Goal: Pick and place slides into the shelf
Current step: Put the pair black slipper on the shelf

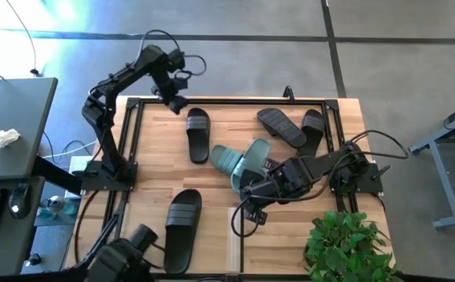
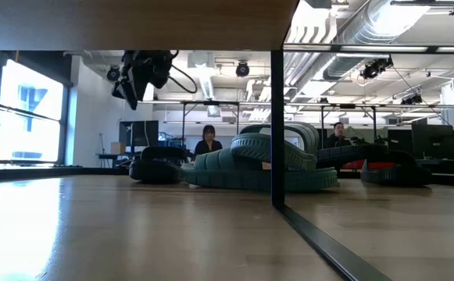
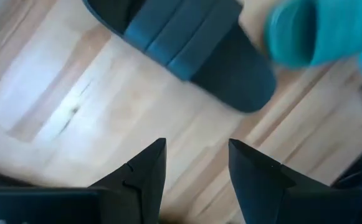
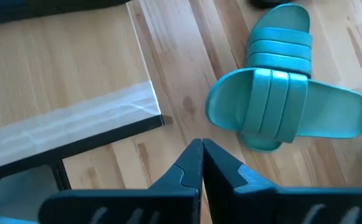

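- Right claw (image 4: 200,152) clenched, empty — hovering near the green slides (image 1: 239,160) on the tabletop (image 1: 157,168).
- Left claw (image 3: 196,165) half-spread over a black slide (image 1: 198,135).
- Shelf (image 4: 68,118) — one black slide visible on it; the others remain.

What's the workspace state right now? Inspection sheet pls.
Surface: wooden tabletop, dry.
Job's things: green slides overlapping mid-table; black slides at; shelf holds one black slide.
Clutter: potted plant at a table corner.
Grippers: left gripper open, empty, above the table's far edge; right gripper shut, empty, beside the green slides.
Cables: loops by right arm base.
Surroundings: side desk; two people far behind.
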Controlling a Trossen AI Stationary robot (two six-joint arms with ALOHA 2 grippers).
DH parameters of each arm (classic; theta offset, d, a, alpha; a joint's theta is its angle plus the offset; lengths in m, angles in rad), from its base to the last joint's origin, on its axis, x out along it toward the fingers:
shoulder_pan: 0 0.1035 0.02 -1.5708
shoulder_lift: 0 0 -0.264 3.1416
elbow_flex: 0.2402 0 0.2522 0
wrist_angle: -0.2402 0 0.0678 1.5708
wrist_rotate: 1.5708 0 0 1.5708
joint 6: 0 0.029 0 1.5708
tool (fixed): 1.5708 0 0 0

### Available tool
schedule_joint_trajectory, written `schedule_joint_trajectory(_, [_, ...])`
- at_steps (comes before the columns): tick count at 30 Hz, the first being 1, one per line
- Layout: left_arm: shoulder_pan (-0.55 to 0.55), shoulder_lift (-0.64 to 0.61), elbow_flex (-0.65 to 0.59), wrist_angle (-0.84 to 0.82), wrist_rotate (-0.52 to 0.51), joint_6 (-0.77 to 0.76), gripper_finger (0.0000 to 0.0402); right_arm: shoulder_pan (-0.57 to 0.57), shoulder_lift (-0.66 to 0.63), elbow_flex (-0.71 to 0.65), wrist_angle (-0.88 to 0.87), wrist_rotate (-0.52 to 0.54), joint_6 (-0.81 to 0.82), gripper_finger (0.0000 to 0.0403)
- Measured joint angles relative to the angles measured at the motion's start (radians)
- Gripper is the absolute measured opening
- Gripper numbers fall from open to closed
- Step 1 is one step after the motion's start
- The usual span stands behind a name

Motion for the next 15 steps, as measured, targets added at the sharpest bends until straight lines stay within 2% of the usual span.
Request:
schedule_joint_trajectory(8, [-0.21, 0.0, 0.0, 0.003, -0.413, 0.087, 0.0156, 0.009, 0.0, 0.0, 0.0, 0.041, -0.034, 0.0001])
schedule_joint_trajectory(10, [-0.259, -0.003, 0.0, 0.003, -0.461, 0.095, 0.0156, 0.015, 0.0, 0.0, 0.0, 0.043, -0.037, 0.0001])
schedule_joint_trajectory(15, [-0.39, -0.007, 0.0, 0.003, -0.49, 0.055, 0.0156, 0.043, 0.0, 0.0, 0.0, 0.065, -0.037, 0.0001])
